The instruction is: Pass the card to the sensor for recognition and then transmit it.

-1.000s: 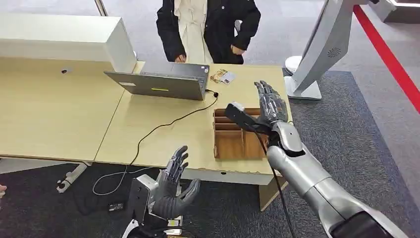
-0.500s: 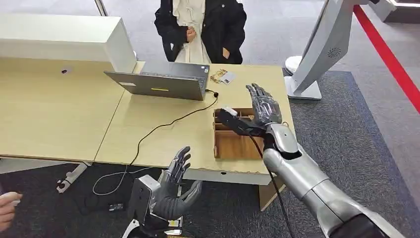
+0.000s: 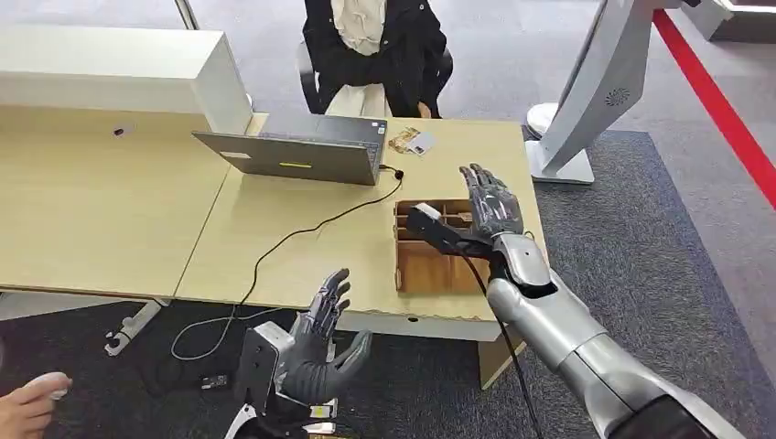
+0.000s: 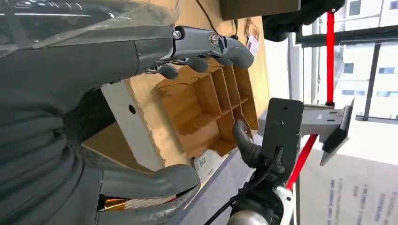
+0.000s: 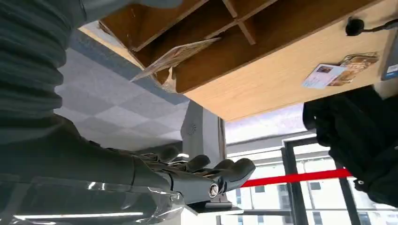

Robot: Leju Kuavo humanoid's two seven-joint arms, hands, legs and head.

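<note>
Since a second ago, my right hand (image 3: 492, 197) has dipped a little and still hovers over the wooden tray (image 3: 430, 265), fingers spread and holding nothing; the person (image 3: 380, 46) across from me has shifted and seems to be seated now. My left hand (image 3: 325, 352) is held above counter height in front of the edge, fingers apart, nothing in it. One card (image 5: 174, 55) leans tilted in a compartment of the tray, just under my right hand, and two more cards (image 3: 414, 142) lie flat beside the laptop (image 3: 293, 155), well apart from either hand. I judge the card light, thin, stiff and slick, so it could slip; pinching its raised free edge looks best, since a flat one gives nothing to grip. Printing shows on the cards, but it is too small to read, and I can make out no brand.
</note>
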